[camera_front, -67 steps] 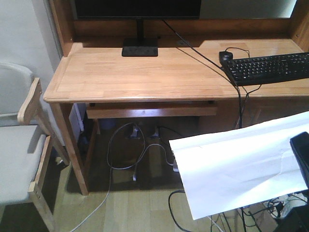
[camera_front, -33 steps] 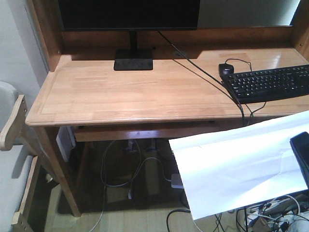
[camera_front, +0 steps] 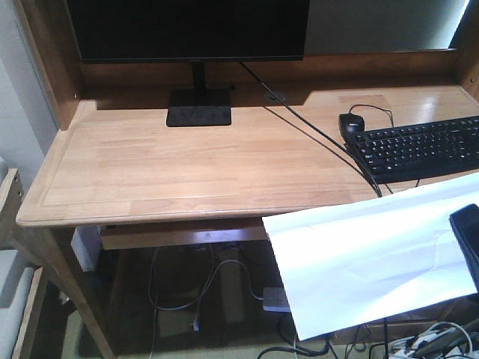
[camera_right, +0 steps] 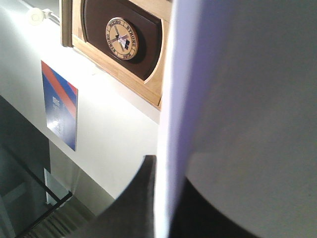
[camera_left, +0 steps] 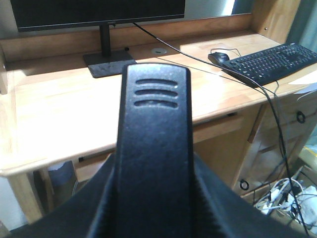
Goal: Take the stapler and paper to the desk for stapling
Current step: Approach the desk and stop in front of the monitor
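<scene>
In the left wrist view the black stapler (camera_left: 154, 99) stands straight out between my left gripper's (camera_left: 154, 191) fingers, which are shut on its sides. It points at the light-wood desk (camera_left: 49, 109) ahead. The white paper (camera_front: 367, 254) hangs in the air in front of the desk's (camera_front: 187, 168) front right edge, above the floor. My right gripper (camera_front: 468, 243) holds it at the frame's right edge. Seen from the right wrist, the paper (camera_right: 247, 99) runs edge-on through the right gripper (camera_right: 166, 198), whose dark fingers pinch it from both sides.
A black monitor (camera_front: 187, 30) on its base (camera_front: 198, 116) stands at the back of the desk. A black keyboard (camera_front: 419, 146) and mouse (camera_front: 350, 123) lie at the right, with a cable crossing the top. Cables (camera_front: 179, 292) trail under the desk. A chair (camera_front: 11, 224) stands at left.
The view has moved closer to the desk, which now fills more of the frame, and the chair has slid off to the left. Paper and right gripper keep their place in the frame.
</scene>
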Tool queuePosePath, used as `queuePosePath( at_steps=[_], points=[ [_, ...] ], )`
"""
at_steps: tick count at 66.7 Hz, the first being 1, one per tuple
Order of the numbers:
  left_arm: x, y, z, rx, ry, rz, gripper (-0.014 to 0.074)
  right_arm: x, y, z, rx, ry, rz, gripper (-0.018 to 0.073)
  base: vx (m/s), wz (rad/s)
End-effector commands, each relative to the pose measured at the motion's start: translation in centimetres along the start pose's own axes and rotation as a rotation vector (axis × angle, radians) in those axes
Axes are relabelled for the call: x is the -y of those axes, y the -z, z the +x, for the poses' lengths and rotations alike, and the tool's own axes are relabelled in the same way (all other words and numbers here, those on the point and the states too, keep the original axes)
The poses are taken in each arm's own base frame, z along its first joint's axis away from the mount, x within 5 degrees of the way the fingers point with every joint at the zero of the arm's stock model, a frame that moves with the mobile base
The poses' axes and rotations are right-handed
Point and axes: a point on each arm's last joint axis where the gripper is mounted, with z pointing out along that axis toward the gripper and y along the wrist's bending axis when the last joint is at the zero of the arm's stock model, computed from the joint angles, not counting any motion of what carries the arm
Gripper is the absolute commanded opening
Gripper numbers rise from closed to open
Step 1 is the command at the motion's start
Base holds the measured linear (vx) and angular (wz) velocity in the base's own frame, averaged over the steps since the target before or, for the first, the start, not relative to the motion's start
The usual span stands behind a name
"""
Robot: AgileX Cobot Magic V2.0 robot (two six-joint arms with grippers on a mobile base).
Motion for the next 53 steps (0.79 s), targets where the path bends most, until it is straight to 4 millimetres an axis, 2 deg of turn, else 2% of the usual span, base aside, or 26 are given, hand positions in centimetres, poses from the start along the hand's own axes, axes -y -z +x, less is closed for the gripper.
queuePosePath(
  at_steps=[1, 53],
  points=[
    [0.20, 0.43, -1.87, 0.132, 0.005, 0.018, -0.0006, -0.43, 0.58, 0.04, 0.021, -0.003, -0.073, -0.0009, 0.15, -0.01],
    [0.20, 0.43, -1.87, 0.132, 0.005, 0.018, -0.0006, -0.43, 0.58, 0.04, 0.021, -0.003, -0.073, -0.0009, 0.13, 0.03]
  ],
)
